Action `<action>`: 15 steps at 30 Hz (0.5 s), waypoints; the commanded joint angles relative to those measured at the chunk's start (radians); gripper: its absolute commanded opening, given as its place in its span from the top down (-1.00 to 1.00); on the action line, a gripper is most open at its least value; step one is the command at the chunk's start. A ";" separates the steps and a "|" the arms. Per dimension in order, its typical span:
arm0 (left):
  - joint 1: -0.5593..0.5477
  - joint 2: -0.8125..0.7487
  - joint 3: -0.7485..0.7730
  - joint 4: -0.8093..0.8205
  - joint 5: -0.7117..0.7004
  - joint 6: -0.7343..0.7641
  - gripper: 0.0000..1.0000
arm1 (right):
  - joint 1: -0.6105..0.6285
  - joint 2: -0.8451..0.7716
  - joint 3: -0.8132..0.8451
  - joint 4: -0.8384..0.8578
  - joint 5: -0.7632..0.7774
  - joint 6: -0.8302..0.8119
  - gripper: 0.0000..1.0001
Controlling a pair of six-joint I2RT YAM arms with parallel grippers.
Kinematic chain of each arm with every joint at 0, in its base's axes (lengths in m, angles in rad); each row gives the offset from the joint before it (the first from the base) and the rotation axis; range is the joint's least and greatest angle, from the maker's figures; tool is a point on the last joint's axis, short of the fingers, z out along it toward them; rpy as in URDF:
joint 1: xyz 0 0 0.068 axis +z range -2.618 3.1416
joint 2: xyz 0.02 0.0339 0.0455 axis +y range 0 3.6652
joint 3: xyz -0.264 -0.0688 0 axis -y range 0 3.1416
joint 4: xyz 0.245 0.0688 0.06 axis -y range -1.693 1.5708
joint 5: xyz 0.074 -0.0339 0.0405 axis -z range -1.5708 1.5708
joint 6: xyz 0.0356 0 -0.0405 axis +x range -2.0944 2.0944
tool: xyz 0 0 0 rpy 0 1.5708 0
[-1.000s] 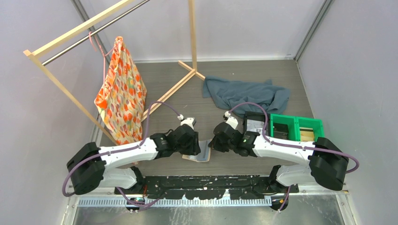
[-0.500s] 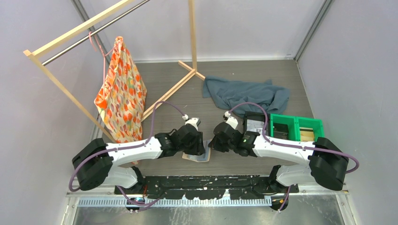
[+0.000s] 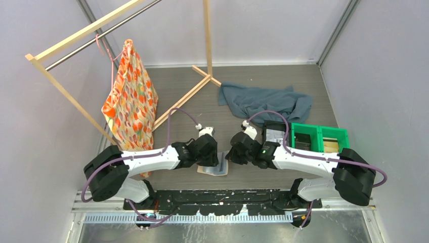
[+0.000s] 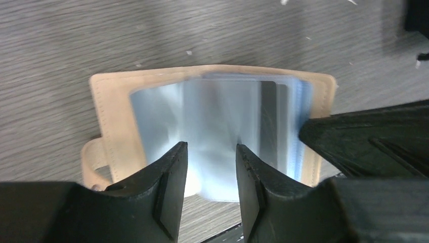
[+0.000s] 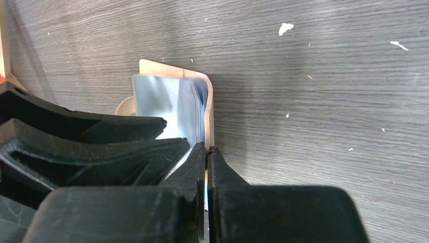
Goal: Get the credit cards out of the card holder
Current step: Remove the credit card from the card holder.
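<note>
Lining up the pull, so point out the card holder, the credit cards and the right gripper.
card holder (image 4: 109,101), left wrist view, tan left border.
credit cards (image 4: 268,126), left wrist view, dark edge showing in the pocket.
right gripper (image 5: 206,148), right wrist view, between its closed fingertips.

A wooden clothes rack stands on the grey table; an orange-patterned bag hangs from its rail; a crumpled blue-grey cloth lies right of its foot; farther right sit a black tray and a green bin, side by side.
</note>
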 commanded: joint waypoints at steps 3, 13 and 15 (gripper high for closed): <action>-0.002 -0.096 -0.008 -0.123 -0.220 -0.083 0.17 | 0.001 -0.021 -0.002 0.038 0.017 -0.003 0.99; 0.052 -0.211 -0.071 -0.063 -0.118 -0.028 0.19 | 0.002 -0.078 -0.012 -0.044 0.063 -0.031 0.99; 0.023 -0.244 -0.078 -0.012 -0.064 0.027 0.13 | 0.001 -0.091 -0.018 -0.044 0.066 -0.038 0.99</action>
